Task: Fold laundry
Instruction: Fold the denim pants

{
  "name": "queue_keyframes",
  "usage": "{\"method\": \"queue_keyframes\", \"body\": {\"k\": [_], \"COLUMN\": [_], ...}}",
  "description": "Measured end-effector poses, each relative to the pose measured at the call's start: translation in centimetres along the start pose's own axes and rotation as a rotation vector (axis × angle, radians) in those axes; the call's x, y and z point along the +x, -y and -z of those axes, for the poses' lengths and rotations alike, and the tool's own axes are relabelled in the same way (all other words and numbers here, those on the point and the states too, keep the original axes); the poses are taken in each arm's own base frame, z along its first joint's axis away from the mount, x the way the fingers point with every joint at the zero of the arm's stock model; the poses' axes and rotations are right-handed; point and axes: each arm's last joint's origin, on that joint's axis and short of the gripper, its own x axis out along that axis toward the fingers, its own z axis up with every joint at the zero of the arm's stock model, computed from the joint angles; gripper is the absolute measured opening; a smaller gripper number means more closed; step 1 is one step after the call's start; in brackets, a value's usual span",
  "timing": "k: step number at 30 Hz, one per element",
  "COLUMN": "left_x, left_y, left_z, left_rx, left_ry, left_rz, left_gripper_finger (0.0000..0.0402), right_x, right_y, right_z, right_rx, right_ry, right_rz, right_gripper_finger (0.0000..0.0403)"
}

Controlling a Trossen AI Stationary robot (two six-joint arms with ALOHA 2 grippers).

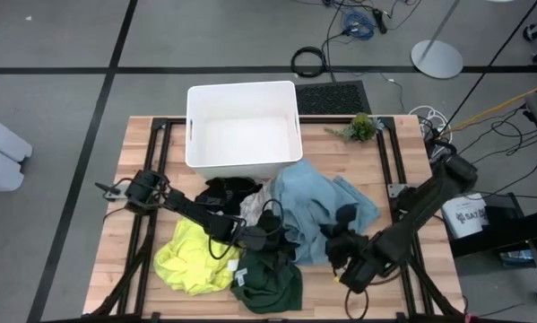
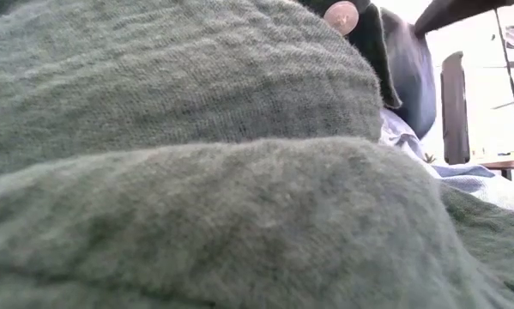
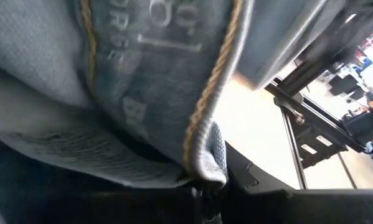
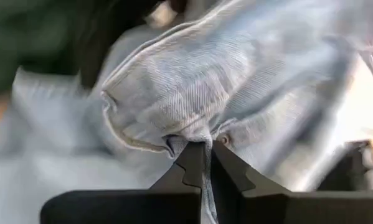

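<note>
The laundry lies in a heap in front of the white bin (image 1: 243, 128). It holds a light blue garment (image 1: 317, 205), a black one (image 1: 228, 190), a white one with grey pattern (image 1: 255, 208), a bright yellow one (image 1: 192, 258) and a dark green one (image 1: 270, 283). The dark green cloth (image 2: 196, 172) fills the low view. My left gripper (image 1: 270, 236) is shut at the blue garment's near left edge. My right gripper (image 1: 337, 244) is shut at the garment's near right part. My left gripper (image 3: 205, 202) pinches the light blue garment at a hem with tan stitching (image 3: 202, 167) between its two fingers. The cloth spreads out from the fingers and covers most of the wrist view. The gripper lies over the heap, in view from above. My right gripper (image 4: 206, 155) pinches a gathered fold of the light blue garment (image 4: 189, 140) between its fingertips, beside a seam and a small round stud (image 4: 222, 139). Creases in the cloth run toward the fingers. It comes at the cloth from the table's near right, slanting down.
The white bin stands at the table's far middle. A small green plant (image 1: 359, 127) sits at the far right edge. Bare wood (image 1: 142, 224) shows to the left of the heap, and more (image 1: 402, 287) at the near right. Black frame rails (image 1: 402, 166) run along both sides.
</note>
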Motion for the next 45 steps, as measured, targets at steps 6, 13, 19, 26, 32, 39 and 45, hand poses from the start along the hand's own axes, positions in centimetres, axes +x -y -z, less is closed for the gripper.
{"method": "queue_keyframes", "body": {"k": [6,13,19,26,32,39,45], "left_x": [-0.1,0.2,0.0,0.0,0.0,0.0,-0.1], "left_y": [1.2,2.4,2.6,2.6,2.6,2.5,2.7], "left_z": [-1.4,-2.6,-2.8,-2.9,-3.1,-3.4,-3.7], "left_rx": [-0.03,-0.001,0.004,0.013,0.006,0.0,-0.033], "left_ry": [0.127,0.163,0.16,0.174,0.198,0.217,0.247], "left_rz": [0.113,0.148,0.149,0.138,0.144,0.149,0.166], "left_gripper_finger": [0.0018,0.0018,0.0018,0.0018,0.0018,0.0018,0.0018], "right_x": [-1.7,0.2,0.1,0.2,1.2,2.1,2.4], "right_y": [3.6,0.8,0.2,0.2,-0.7,-1.9,-1.4], "right_z": [-0.7,0.2,0.6,0.6,0.3,-0.2,-0.5], "right_rx": [0.274,0.31,0.206,0.17,0.177,0.181,0.289], "right_ry": [0.051,0.131,0.097,0.095,0.094,0.116,0.133], "right_rz": [-0.155,-0.262,-0.387,-0.415,-0.404,-0.354,-0.238], "right_gripper_finger": [0.0002,0.0001,0.0022,0.0095,0.0175,0.0242,0.0251]}}
